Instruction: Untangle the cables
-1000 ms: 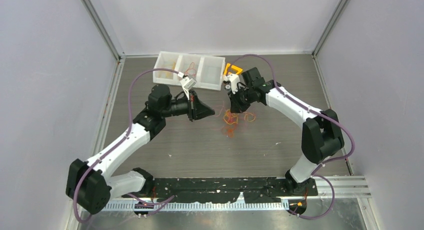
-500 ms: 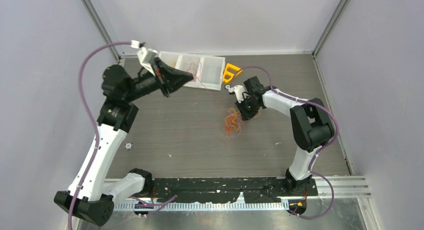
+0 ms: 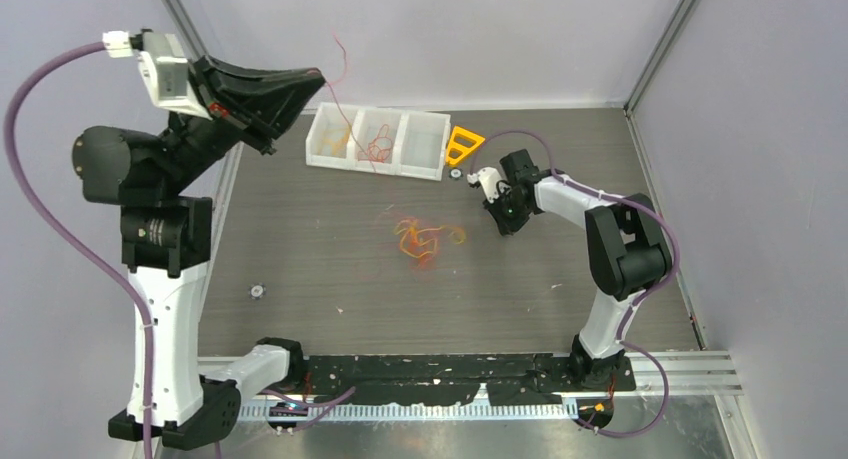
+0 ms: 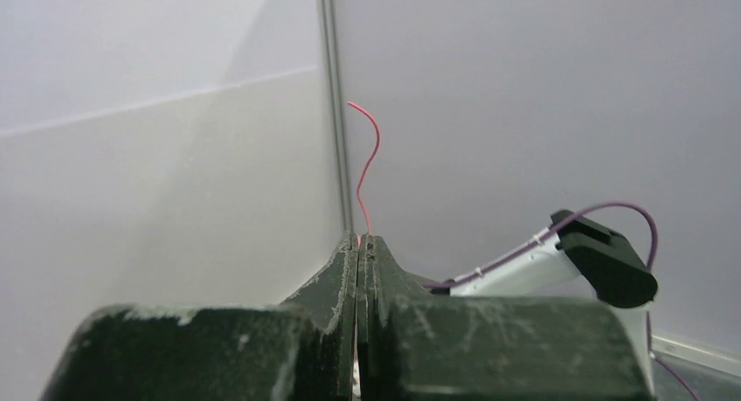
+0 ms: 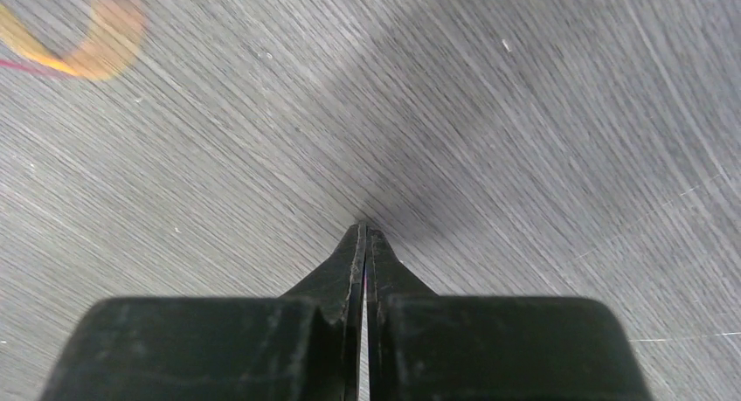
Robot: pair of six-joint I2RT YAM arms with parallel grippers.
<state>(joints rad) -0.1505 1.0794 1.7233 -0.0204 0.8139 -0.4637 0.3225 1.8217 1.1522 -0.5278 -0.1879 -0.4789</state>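
**Left gripper** (image 3: 316, 77) (image 4: 359, 241): raised high over the far-left corner of the table (image 3: 300, 234). Jaws are pressed together on a single red strand (image 3: 345, 64) (image 4: 368, 169). A short curly end stands up past the fingertips. The rest is seen, from the top camera, trailing down toward the white tray (image 3: 400, 169).

**Right gripper** (image 3: 504, 225) (image 5: 363, 230): lowered close to the table at centre-right, jaws drawn together. Whether anything is pinched between them cannot be told.

**Cables** (image 3: 424, 239) (image 5: 98, 41): a loose clump of orange, yellow and red curls, lying on the table near its centre. It is apart from the right gripper (in the right wrist view only a blurred orange loop is caught, at the upper-left corner).

**Tray**: three compartments, set at the far edge. Yellow strands (image 3: 340, 137) are held in the left one, red strands (image 3: 378, 145) in the middle one.

**Orange-yellow triangle** (image 3: 463, 144): placed just beside the tray's right end.
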